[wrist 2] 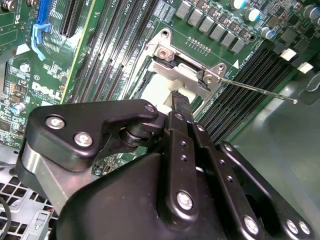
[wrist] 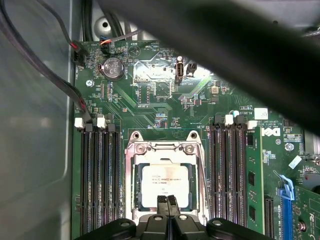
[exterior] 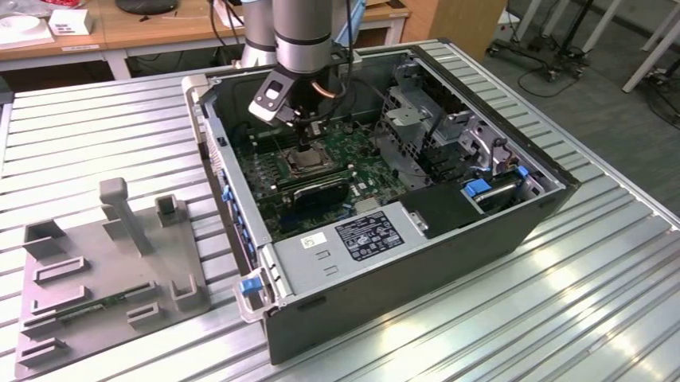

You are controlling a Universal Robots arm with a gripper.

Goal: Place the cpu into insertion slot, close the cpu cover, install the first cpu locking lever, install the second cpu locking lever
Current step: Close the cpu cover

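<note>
In the exterior view my gripper (exterior: 306, 148) reaches down into the open computer case, right above the cpu (exterior: 308, 162) on the green board. In the first wrist view the cpu (wrist: 165, 185) lies flat in the insertion slot (wrist: 138, 207), its silvery top showing through the cut-out of the cpu cover (wrist: 165, 148), which lies flat around it. My gripper (wrist: 166, 200) is shut with nothing between its fingers, the tips over the cpu's edge. In the second wrist view the gripper (wrist 2: 179, 98) hovers at the cpu (wrist 2: 159, 91), and a thin locking lever (wrist 2: 255, 89) sticks out sideways from the cover's hinge (wrist 2: 176, 70).
Long black memory slots (wrist: 100, 175) flank the socket on both sides. The case walls (exterior: 212, 151), a drive cage (exterior: 409, 119) and black cables (wrist: 55, 75) crowd the board. A grey fixture stand (exterior: 107, 263) sits on the ribbed table at the exterior view's left.
</note>
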